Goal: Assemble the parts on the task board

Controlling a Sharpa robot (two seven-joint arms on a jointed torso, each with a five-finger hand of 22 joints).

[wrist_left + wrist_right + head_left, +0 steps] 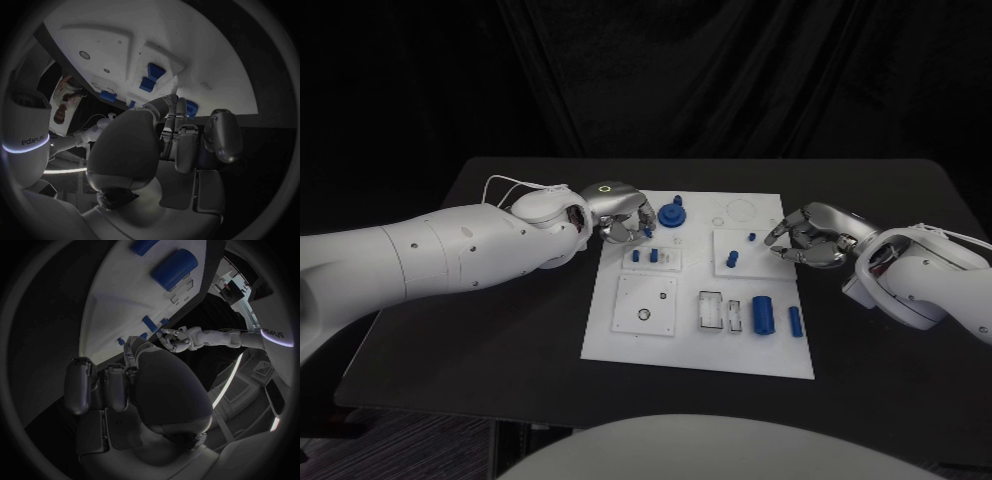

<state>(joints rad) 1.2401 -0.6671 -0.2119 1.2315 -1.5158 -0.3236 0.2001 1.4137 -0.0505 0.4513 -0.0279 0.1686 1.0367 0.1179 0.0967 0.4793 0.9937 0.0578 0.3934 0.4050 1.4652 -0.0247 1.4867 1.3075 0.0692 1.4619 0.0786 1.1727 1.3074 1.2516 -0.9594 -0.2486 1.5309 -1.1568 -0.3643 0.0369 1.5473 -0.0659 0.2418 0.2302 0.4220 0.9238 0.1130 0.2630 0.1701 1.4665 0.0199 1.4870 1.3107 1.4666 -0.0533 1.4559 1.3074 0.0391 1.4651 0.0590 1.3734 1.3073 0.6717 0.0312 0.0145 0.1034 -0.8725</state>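
My left hand [620, 215] hovers at the board's [625, 340] far left corner, fingers curled beside the blue gear [674, 214]; whether they pinch anything I cannot tell. My right hand [811, 238] waits off the right edge, fingers apart, holding nothing. I should align squarely over the socket, then press gently, steadying the board.

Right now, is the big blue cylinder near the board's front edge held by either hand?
No. The big blue cylinder lies on the task board, apart from the left hand and right hand.
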